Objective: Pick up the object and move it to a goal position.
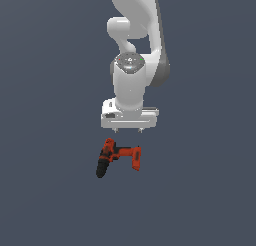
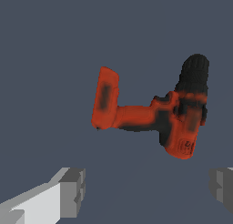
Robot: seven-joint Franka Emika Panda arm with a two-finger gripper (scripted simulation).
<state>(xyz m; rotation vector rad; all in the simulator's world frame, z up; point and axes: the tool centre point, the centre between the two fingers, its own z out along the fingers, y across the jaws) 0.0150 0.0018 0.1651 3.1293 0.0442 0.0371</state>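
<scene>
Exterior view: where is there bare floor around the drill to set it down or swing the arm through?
The drill is the only thing on the grey surface, so the ground is bare toward the exterior view's left, right and near edge. The only crowded spot is straight above the drill, where the gripper hangs open over it.

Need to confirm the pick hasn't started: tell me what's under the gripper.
Below the open gripper lies the drill on its side, ungrasped and fully visible between the spread jaws. What lies beneath the drill is covered.

Orange-red drill (image 1: 118, 157) with black chuck; grey fingers (image 2: 73, 191).
</scene>
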